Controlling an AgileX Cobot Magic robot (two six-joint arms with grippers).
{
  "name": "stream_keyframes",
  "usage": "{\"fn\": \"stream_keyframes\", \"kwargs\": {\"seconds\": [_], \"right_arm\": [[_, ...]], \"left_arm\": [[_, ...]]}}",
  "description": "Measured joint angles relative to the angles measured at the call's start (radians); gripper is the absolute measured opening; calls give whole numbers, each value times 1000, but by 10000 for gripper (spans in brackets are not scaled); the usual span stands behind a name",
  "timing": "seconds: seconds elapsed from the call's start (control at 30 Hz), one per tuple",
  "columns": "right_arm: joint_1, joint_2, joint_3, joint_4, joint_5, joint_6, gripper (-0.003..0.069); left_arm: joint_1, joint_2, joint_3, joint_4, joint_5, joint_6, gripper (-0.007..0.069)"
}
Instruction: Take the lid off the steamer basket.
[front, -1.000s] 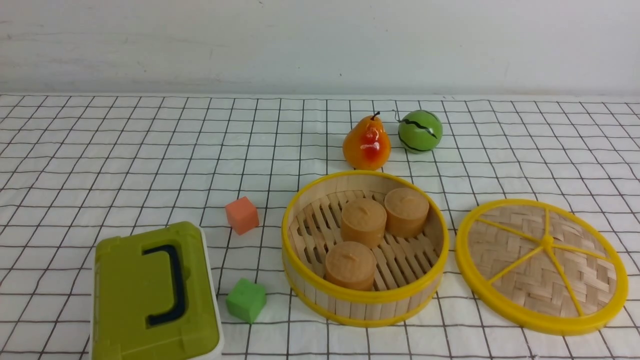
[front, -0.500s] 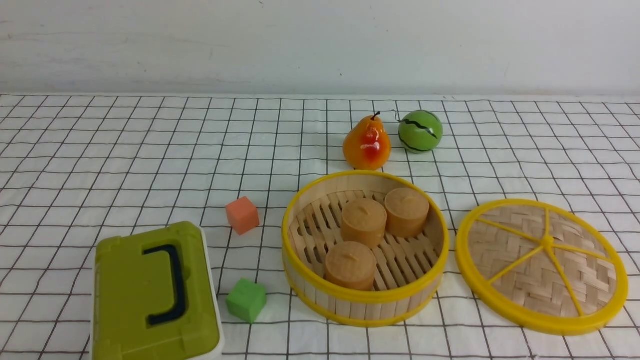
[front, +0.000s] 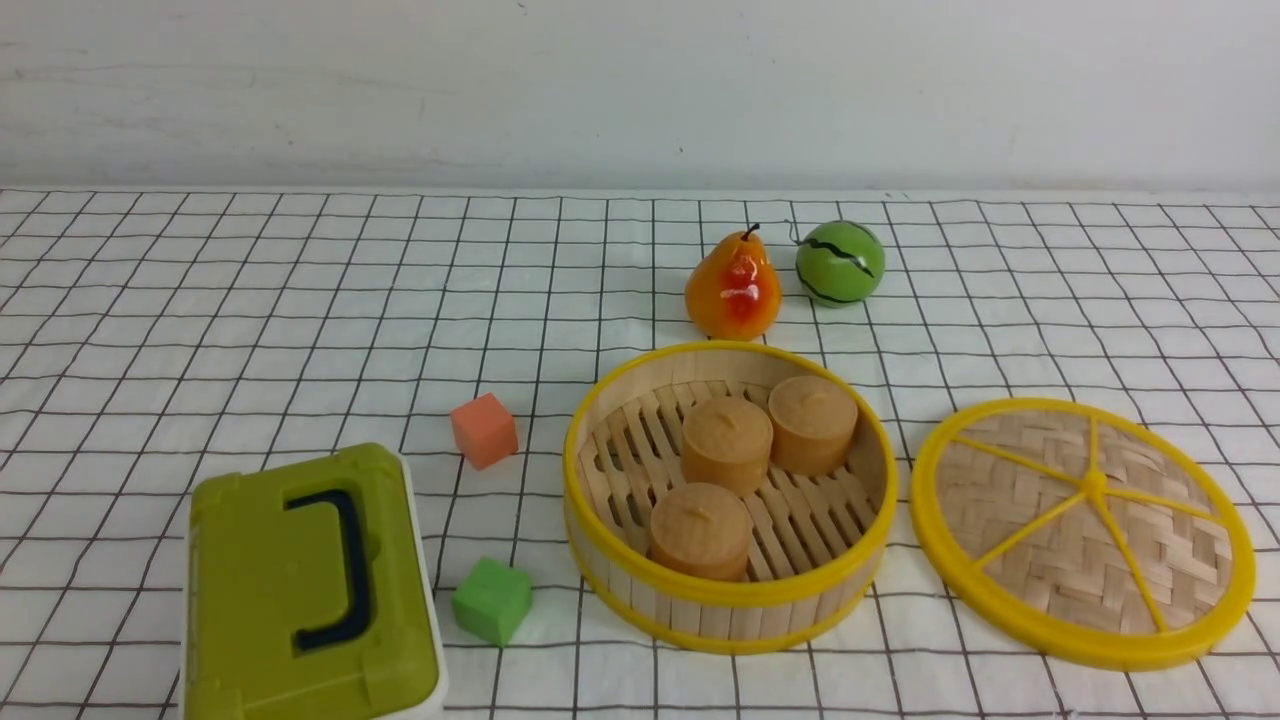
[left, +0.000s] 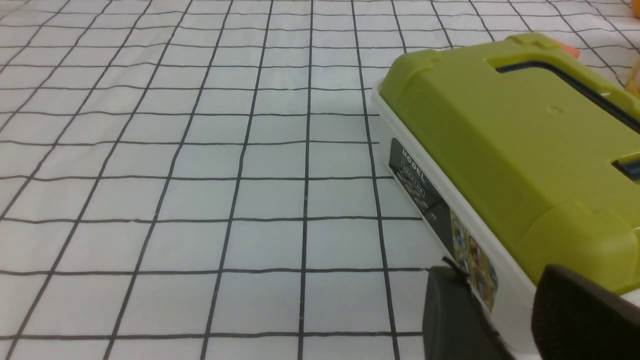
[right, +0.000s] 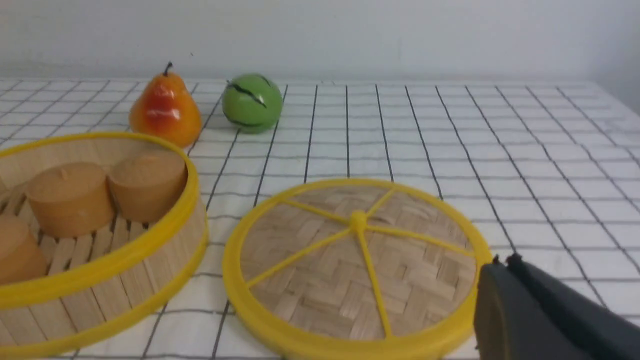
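Observation:
The steamer basket (front: 728, 618) stands uncovered on the checked cloth, right of centre, with three tan cylinders (front: 727, 444) on its slatted floor. Flat on the cloth just to its right lies the lid (front: 1040, 560), apart from the basket. Neither gripper appears in the front view. In the right wrist view my right gripper (right: 502, 261) is shut and empty, hovering close to the lid (right: 345, 280) at its rim, with the basket (right: 170, 245) to the left. My left gripper (left: 500, 280) is open with nothing held, beside the olive-green box (left: 500, 150).
An olive-green box with a dark handle (front: 310, 590) sits at the front left. An orange cube (front: 484, 430) and a green cube (front: 491, 600) lie between it and the basket. A pear (front: 733, 288) and a green ball (front: 840, 262) stand behind the basket.

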Motion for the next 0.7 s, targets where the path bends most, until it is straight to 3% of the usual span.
{"fn": "stream_keyframes", "kwargs": {"seconds": [0.3, 0.7], "right_arm": [[-75, -122, 108, -20, 69, 43, -24], [-41, -122, 103, -19, 156, 43, -24]], "left_arm": [[0, 0, 0, 0, 0, 0, 239], [0, 0, 0, 0, 0, 0, 239]]}}
